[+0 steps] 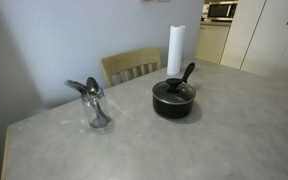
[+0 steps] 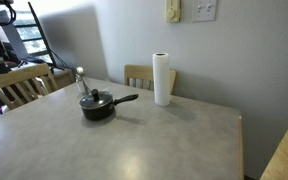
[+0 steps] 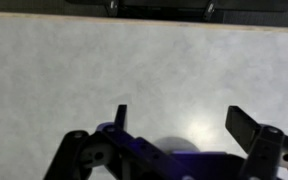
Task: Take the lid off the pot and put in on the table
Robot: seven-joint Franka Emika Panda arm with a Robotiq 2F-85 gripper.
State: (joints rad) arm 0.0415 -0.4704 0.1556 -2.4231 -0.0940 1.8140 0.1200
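A black pot (image 1: 174,100) with a long handle stands on the grey table (image 1: 234,130), and its lid (image 1: 174,89) sits on top of it. It shows in both exterior views; the pot (image 2: 97,106) is near the far left of the table in one. My gripper (image 3: 182,122) shows in the wrist view and at the far left edge of one exterior view. It is open and empty above bare table (image 3: 144,60). The pot is out of the wrist view, and the arm shows in only one exterior view.
A white paper towel roll (image 1: 175,50) (image 2: 162,78) stands upright behind the pot. A glass with metal spoons (image 1: 96,104) stands beside the pot. Wooden chairs (image 1: 132,65) (image 2: 19,82) stand at the table's edges. A wall is close behind.
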